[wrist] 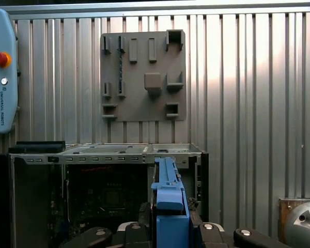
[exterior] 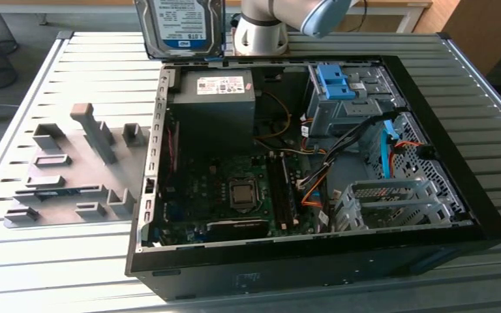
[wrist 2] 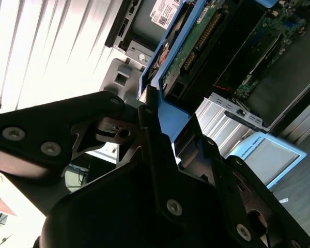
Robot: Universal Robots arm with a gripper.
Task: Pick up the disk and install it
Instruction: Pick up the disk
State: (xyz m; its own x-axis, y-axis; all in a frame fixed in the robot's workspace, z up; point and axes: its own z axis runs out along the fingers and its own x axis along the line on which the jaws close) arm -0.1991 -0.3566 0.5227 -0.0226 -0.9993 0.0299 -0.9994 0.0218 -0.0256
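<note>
Ribbed metal table (exterior: 102, 65) was seen in the exterior view, carrying an open computer case (exterior: 459, 163) laid on its side. A grey fixture plate (exterior: 76, 169) was placed beside the case, towards the exterior view's left. Inside the case, a grey power supply (exterior: 216, 104), a motherboard (exterior: 233, 189) and a drive bay (exterior: 342, 91) topped with blue brackets were visible. The disk (exterior: 179, 26) was held upright, label side towards the camera, in the air above the case, over the power supply end and beside the arm base (exterior: 263, 26).

In the second wrist view, the gripper (wrist 2: 175, 124) was seen clamped on the disk (wrist 2: 194, 49), with black fingers (wrist 2: 150, 111) pressed against its blue rail and its green circuit board exposed.

In the first wrist view, the disk (wrist: 166, 181) was presented edge-on, gripped in the gripper (wrist: 170, 230), above the case (wrist: 103, 155). The fixture plate (wrist: 144, 77) and a teach pendant (wrist: 0, 72) were located on the table (wrist: 248, 103) beyond.
</note>
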